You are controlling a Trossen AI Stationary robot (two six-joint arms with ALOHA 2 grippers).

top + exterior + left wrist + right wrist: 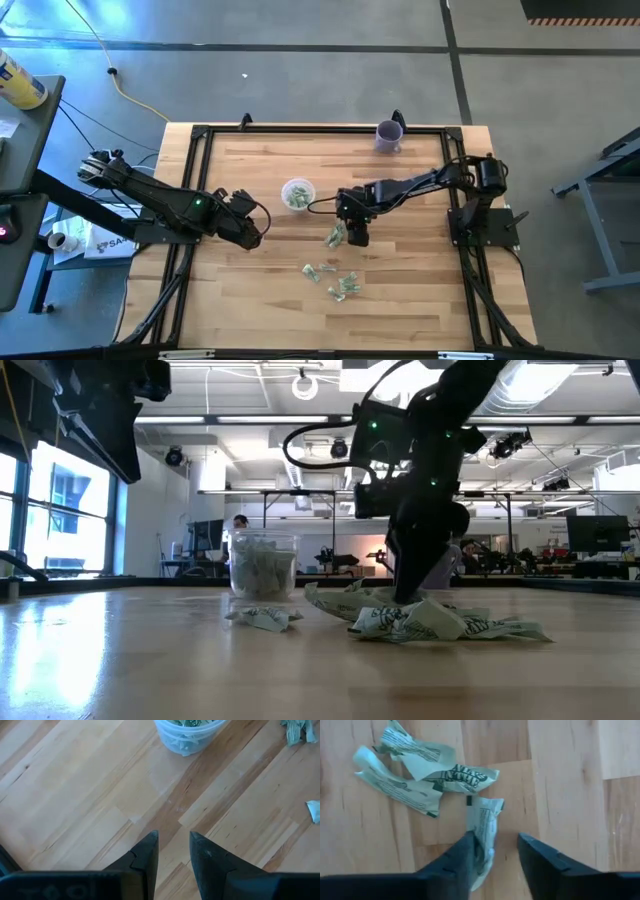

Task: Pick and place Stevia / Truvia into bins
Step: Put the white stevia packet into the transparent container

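Observation:
The bin, a small translucent cup point(297, 194) point(262, 568) point(187, 732), stands on the table's middle with green-and-white packets inside. Loose Stevia packets lie crumpled on the wood near it point(335, 237) and closer to the near edge point(320, 272) point(345, 288). My right gripper point(355, 234) point(415, 595) point(495, 850) is down at the table over one packet point(482, 822), fingers open on either side of it. My left gripper point(250, 228) point(174, 842) hangs open above bare wood, left of the cup, with nothing between its fingers. My right gripper comes from above, pointing down. One finger point(466, 855) lies against a long side of the packet point(479, 837); the other finger point(540, 862) stands apart from it, with bare wood between. The packet lies crumpled on the table, along the fingers' gap.
Three more crumpled packets point(420, 770) lie just beyond the right gripper. A purple mug point(388, 134) stands at the far edge. A black frame point(200, 135) runs around the tabletop. Bare wood lies at the near left and far right.

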